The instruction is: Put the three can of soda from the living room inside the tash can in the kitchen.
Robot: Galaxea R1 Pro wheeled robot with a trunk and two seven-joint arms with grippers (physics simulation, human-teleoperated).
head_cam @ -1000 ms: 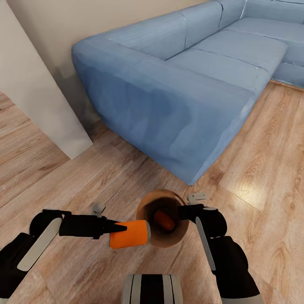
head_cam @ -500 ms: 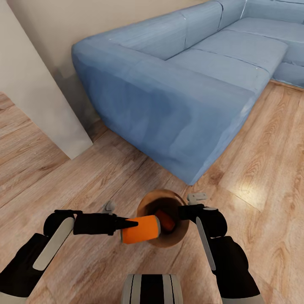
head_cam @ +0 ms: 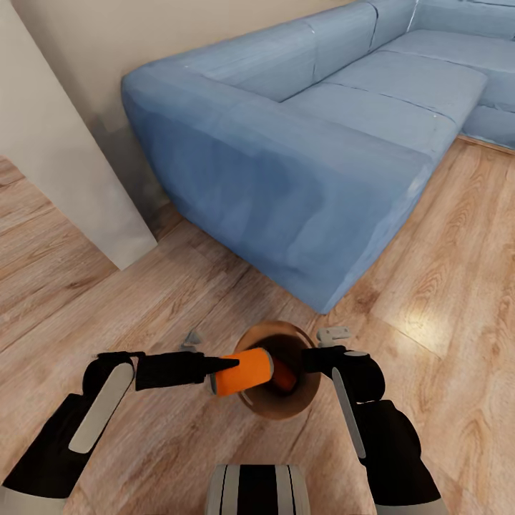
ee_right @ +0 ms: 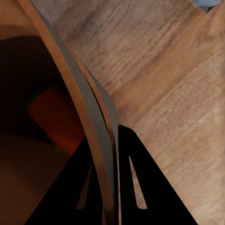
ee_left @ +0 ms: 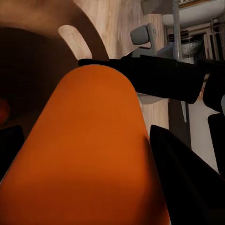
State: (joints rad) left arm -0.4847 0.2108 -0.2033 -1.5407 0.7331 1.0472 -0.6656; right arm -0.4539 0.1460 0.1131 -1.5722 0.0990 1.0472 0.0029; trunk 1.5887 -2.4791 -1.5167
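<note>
The tash can, a small round brown wooden bucket, hangs just above the plank floor in front of me. My right gripper is shut on its rim, the thin wall pinched between the fingers. One orange can of soda lies inside it. My left gripper is shut on a second orange can, held sideways with its grey top over the bucket's left rim. In the left wrist view this can is close up, with the bucket's hand-hole beyond.
A large blue corner sofa stands close ahead, its front corner just beyond the bucket. A pale wall panel juts out at the left. Pale plank floor stretches to the right. My trunk shows at the bottom edge.
My left gripper has carried the orange can rightward, from beside the bucket to over its rim. The right gripper and the bucket have stayed still.
</note>
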